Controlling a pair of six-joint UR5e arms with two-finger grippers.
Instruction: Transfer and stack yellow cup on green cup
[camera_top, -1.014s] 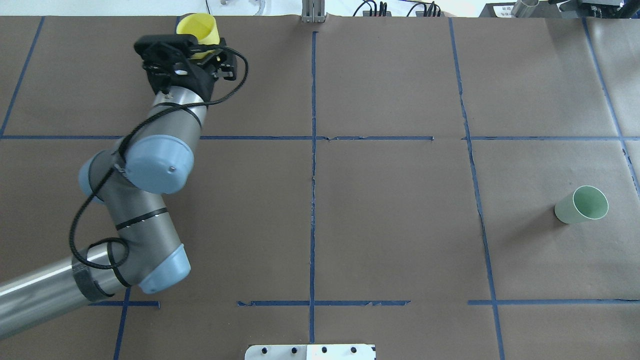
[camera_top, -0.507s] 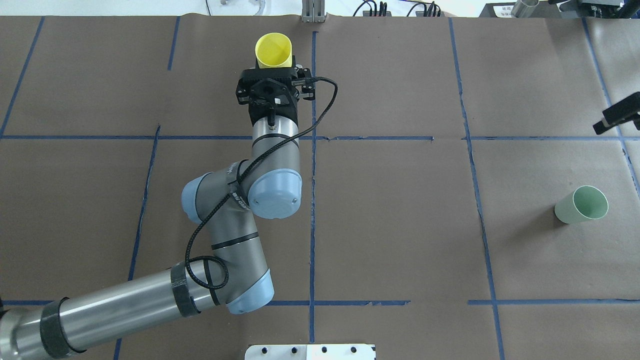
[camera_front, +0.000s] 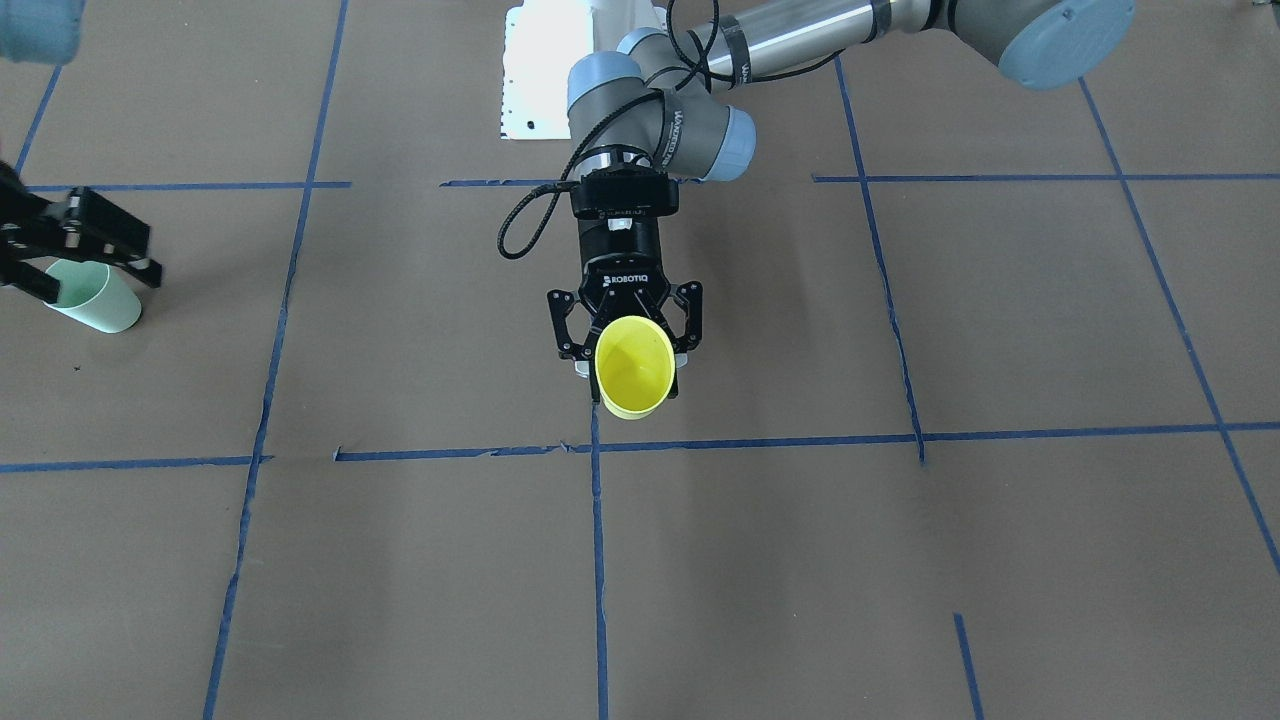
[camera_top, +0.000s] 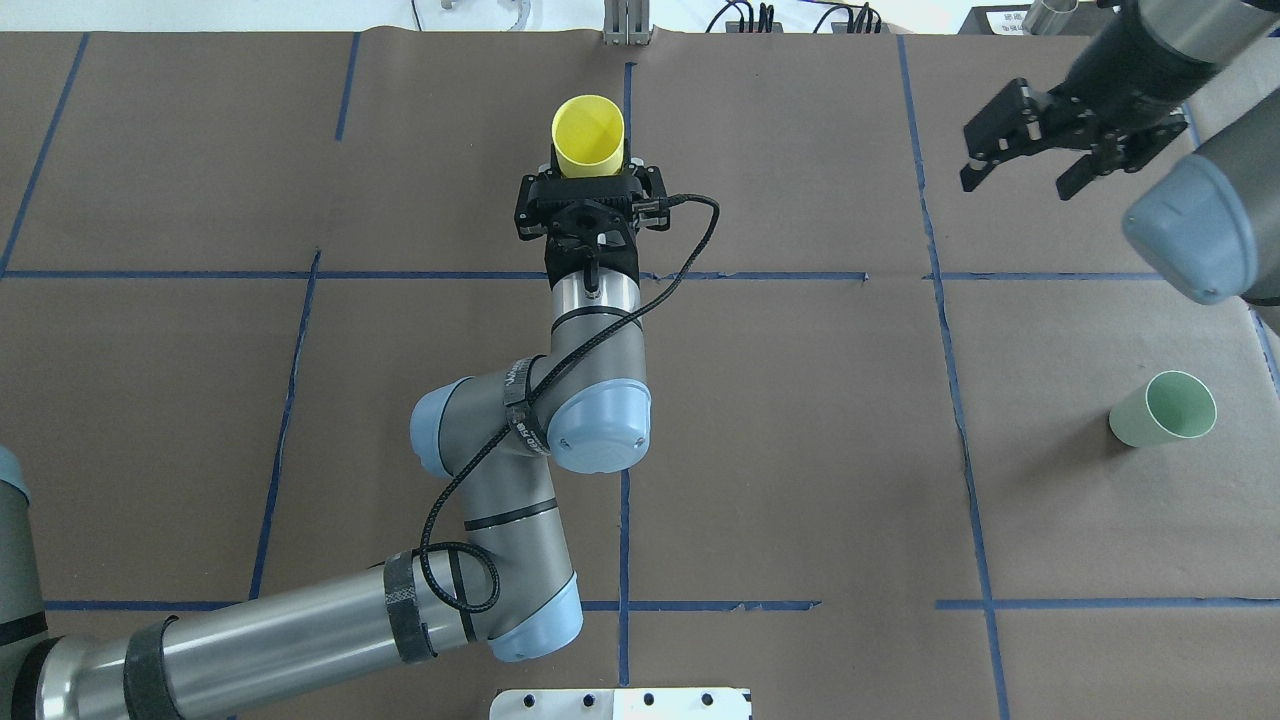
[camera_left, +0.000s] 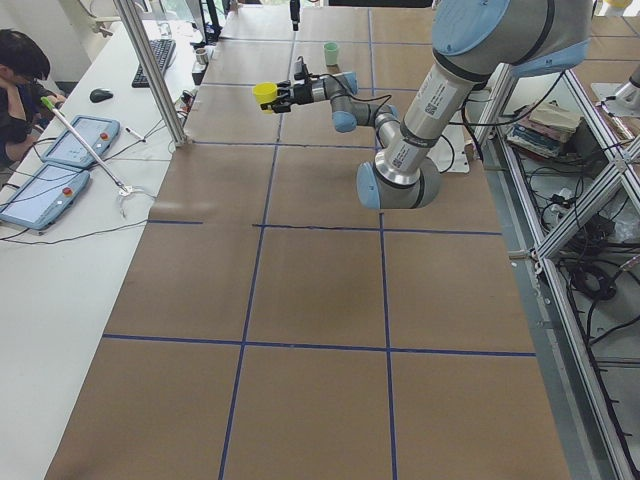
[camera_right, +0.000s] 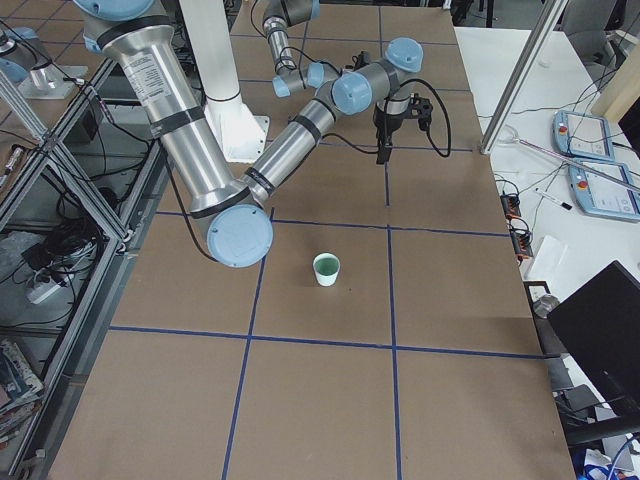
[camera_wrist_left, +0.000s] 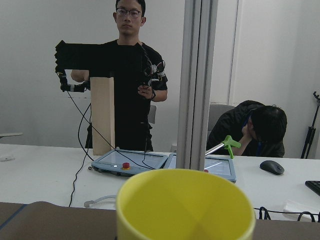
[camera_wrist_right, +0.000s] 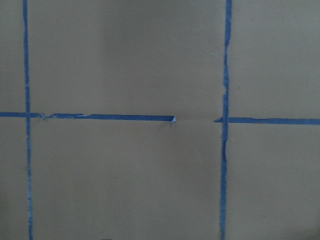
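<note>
My left gripper is shut on the yellow cup. It holds the cup upright above the table's far middle, mouth pointing up. The cup also shows in the front view, the exterior left view and the left wrist view. The green cup stands upright, mouth up, on the right side of the table. My right gripper is open and empty, in the air over the far right, apart from the green cup.
Brown paper with a blue tape grid covers the table. A white base plate sits at the near edge. Beyond the far edge are a metal post, tablets and two operators.
My left arm has swung right with the yellow cup, from the far left to the far middle. My right arm has come into view at the far right, gripper open.
</note>
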